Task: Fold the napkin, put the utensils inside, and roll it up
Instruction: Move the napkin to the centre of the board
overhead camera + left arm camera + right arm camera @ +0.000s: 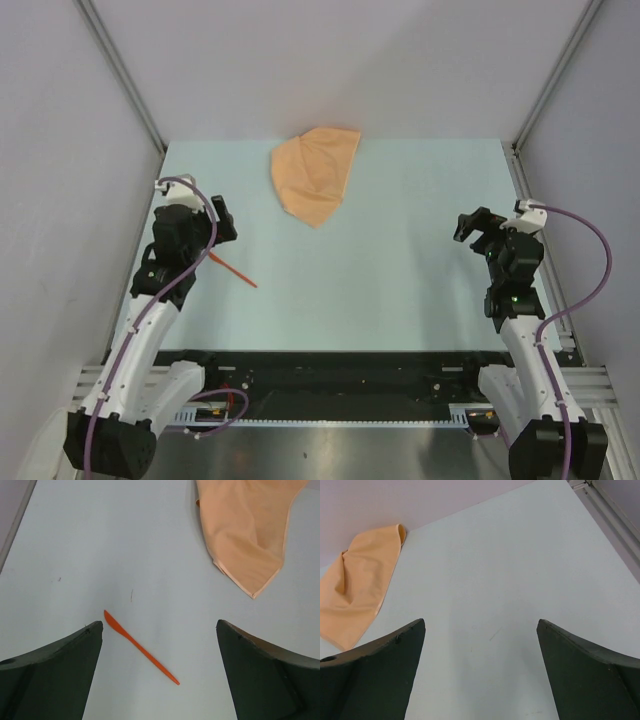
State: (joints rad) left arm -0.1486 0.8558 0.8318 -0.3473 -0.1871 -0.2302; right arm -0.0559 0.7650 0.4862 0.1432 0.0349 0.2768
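Observation:
The peach-orange napkin (316,177) lies crumpled at the far middle of the table, touching the back wall; it also shows in the left wrist view (247,530) and the right wrist view (357,587). An orange-red plastic knife (234,270) lies flat on the table near the left side, also seen in the left wrist view (141,647). My left gripper (222,222) is open and empty, hovering above the knife. My right gripper (472,228) is open and empty over bare table at the right.
The pale blue table (400,260) is bounded by grey walls at the back and sides, with metal frame posts (120,70) at the corners. A black rail (330,375) runs along the near edge between the arm bases.

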